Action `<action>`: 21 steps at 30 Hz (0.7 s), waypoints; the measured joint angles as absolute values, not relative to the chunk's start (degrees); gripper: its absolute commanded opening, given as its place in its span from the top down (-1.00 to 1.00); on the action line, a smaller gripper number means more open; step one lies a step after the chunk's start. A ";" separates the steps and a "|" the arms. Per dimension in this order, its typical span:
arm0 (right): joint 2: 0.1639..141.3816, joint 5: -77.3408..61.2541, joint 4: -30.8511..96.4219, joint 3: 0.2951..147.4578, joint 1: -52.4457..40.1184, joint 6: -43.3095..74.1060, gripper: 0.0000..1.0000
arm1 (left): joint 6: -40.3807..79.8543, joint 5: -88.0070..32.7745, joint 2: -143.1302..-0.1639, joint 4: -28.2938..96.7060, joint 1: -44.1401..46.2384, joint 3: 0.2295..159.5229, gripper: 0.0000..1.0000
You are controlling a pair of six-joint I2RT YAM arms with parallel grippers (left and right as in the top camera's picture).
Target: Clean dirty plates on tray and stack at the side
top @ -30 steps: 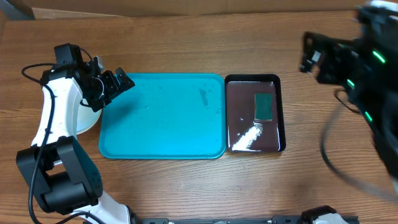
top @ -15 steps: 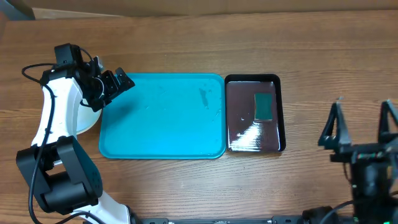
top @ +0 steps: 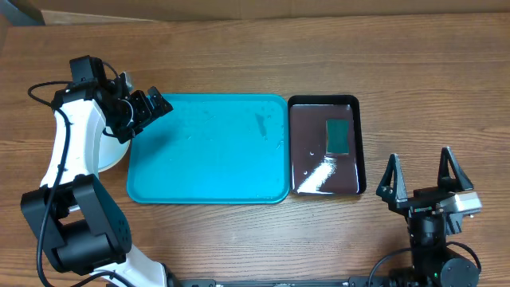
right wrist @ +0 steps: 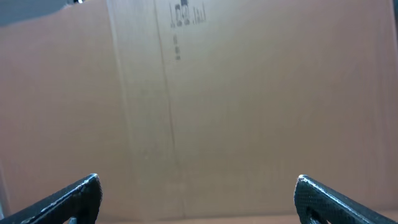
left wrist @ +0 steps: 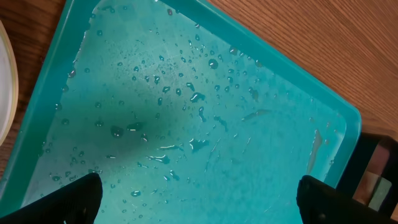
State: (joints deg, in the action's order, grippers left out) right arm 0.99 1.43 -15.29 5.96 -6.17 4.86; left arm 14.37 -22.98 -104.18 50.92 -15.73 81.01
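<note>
Swinging down from 2 o'clock of the table (top: 239, 239), the right gripper (top: 419, 163) is still moving at 5 o'clock, its fingers wide apart and holding nothing. The left gripper (top: 142, 112), also spread and empty, stays over the 10 o'clock corner of the tray (top: 207, 183). The tray is wet and bare, and the plates (top: 111, 155) lie at its 9 o'clock, only a white rim showing under the left arm (top: 68, 151), so I judge the task is about finished.
</note>
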 measured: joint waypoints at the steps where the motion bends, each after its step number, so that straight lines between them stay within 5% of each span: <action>1: 0.91 0.82 -15.16 5.50 -5.58 5.10 -1.00 | 14.37 -22.98 -104.18 50.92 -15.73 81.01 -1.00; 13: 0.78 -2.81 -0.30 1.06 -2.66 5.04 -1.00 | 14.37 -23.00 -104.18 50.94 -15.73 81.01 -1.00; 21: 0.73 -6.83 4.45 1.06 -2.63 -7.03 -1.00 | 14.35 -22.98 -104.18 50.92 -15.73 81.01 -0.99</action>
State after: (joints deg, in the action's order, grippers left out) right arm 0.73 -6.83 4.45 1.06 -2.63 -7.03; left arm 14.35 -22.98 -104.18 50.92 -15.73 81.01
